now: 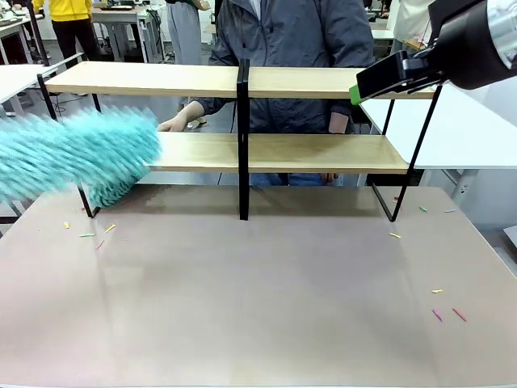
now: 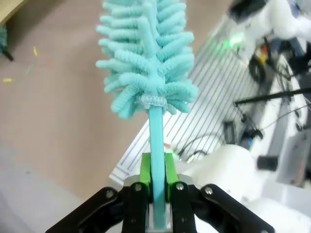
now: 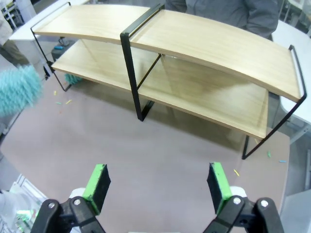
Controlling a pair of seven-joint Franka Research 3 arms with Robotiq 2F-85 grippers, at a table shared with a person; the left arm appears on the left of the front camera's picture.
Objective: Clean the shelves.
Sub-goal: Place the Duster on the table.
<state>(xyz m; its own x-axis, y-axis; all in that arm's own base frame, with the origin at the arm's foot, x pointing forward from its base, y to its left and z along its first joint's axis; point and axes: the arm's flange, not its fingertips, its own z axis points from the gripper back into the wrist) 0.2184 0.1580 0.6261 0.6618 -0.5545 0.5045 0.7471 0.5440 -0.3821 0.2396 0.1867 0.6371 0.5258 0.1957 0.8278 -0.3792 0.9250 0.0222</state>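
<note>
The shelves stand at the table's far side: two long light wooden boards on a thin black frame with a central upright, seen from above in the right wrist view. A fluffy teal duster, motion-blurred, hangs at the left end of the lower board. In the left wrist view my left gripper is shut on the duster's teal handle, and the duster head points away over the table. My right gripper hovers high by the top board's right end; it stands open and empty, looking down on the shelves.
A person stands behind the shelves with a hand by the lower board's left half. Small coloured scraps lie scattered on the brown table, left and right. White tables flank the shelves.
</note>
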